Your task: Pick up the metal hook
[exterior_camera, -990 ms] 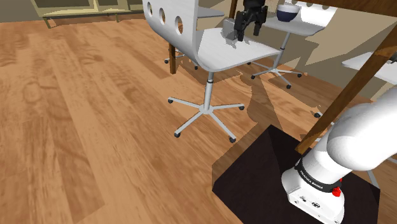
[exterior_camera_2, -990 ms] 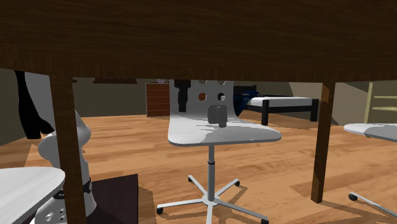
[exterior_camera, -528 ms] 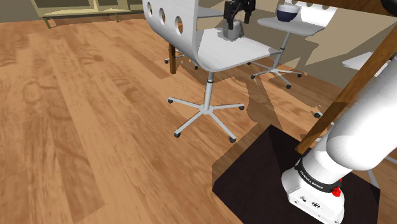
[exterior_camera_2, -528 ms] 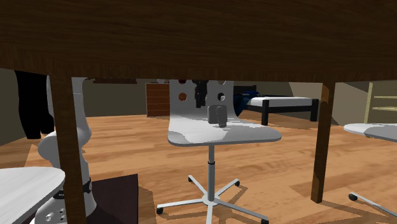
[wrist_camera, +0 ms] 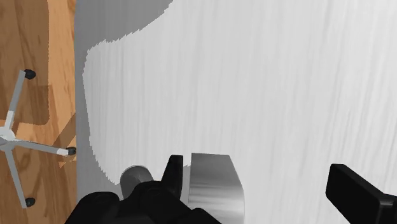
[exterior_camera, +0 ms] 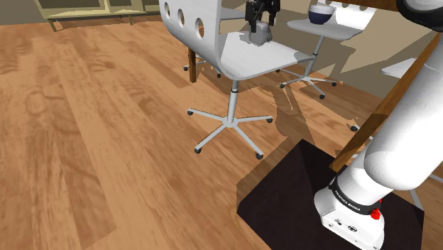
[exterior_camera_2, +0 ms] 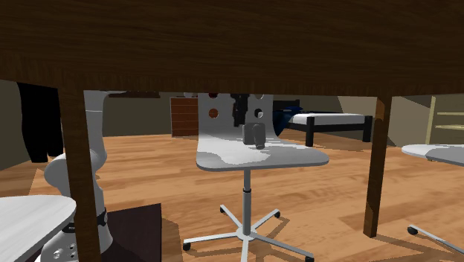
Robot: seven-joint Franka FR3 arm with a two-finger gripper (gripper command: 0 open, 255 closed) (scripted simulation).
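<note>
The end effector (wrist_camera: 257, 177) hangs with its fingers spread wide above the white chair seat (wrist_camera: 267, 76), the metal hook (wrist_camera: 215, 186) lying between them close beside one finger, probably rigid, smooth and slippery, best clasped across its flat grey sides.

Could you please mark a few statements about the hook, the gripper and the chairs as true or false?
1. The hook rests on the white chair seat. True.
2. The gripper is shut on the hook. False: its fingers stand wide apart, with the hook between them and not clasped.
3. A dark bowl sits on a second white seat. True.
4. The hook's chair stands on four straight wooden legs. False: it has a single post on a wheeled star base.
</note>
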